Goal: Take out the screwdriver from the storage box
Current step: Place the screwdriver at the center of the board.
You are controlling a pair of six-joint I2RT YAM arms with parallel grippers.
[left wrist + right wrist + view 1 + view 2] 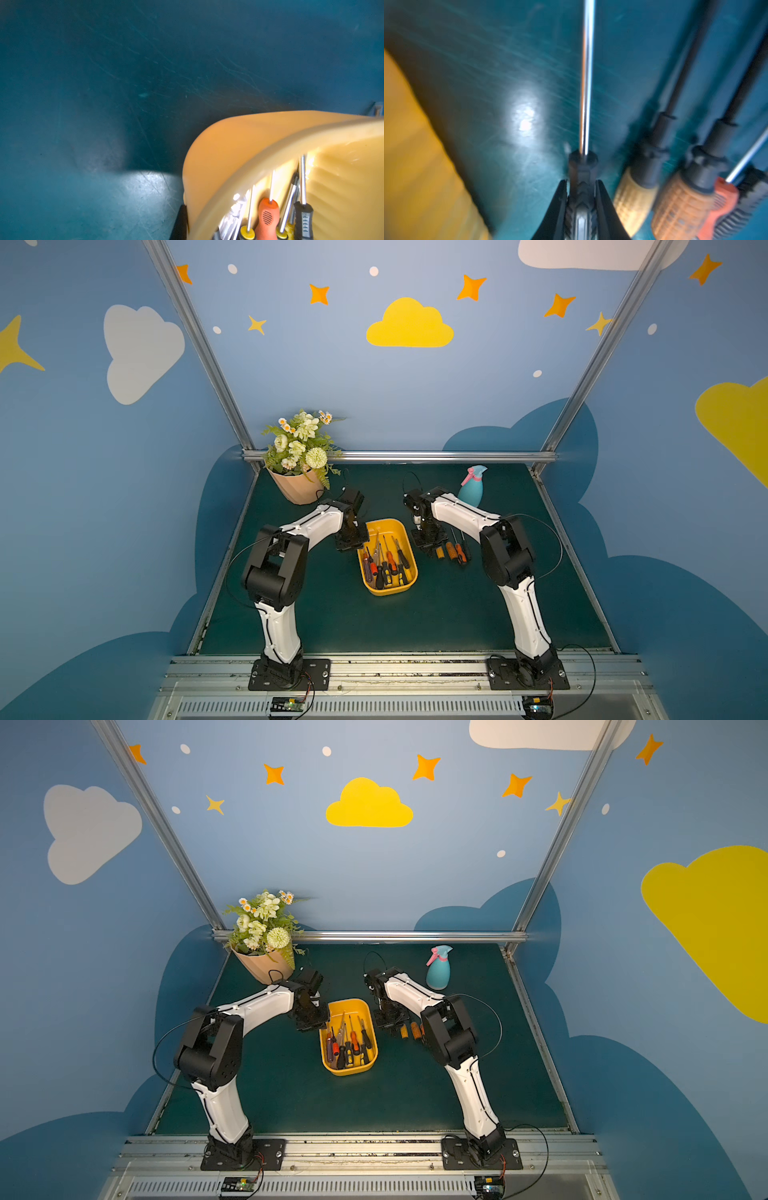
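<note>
So we're at the put-down part of this one. Our right gripper [581, 181] is clamped on the handle of a black-handled screwdriver [586, 87], with the shaft pointing away toward the far side. It's out of the yellow storage box [384, 527] and low over the green mat [457, 614], just right of the box. We can't tell whether it's touching the mat.

Just to its right is a row of screwdrivers [451, 551] lying parallel on the mat, with yellow [633, 199], orange [681, 203] and red-and-black [720, 207] handles. A bunch more [384, 564] sit in the box, handles toward the near end.

Our left gripper [351, 541] is closed at the box's far-left corner. In the left wrist view one finger [179, 222] sits right against the outside wall, so it looks like it's pinching the rim to steady the box.

Our guess for the next move: ease the screwdriver down flat beside the yellow-handled one, let go, then lift straight up. The gap to the neighbours is tight — any sideways drift could roll them.
</note>
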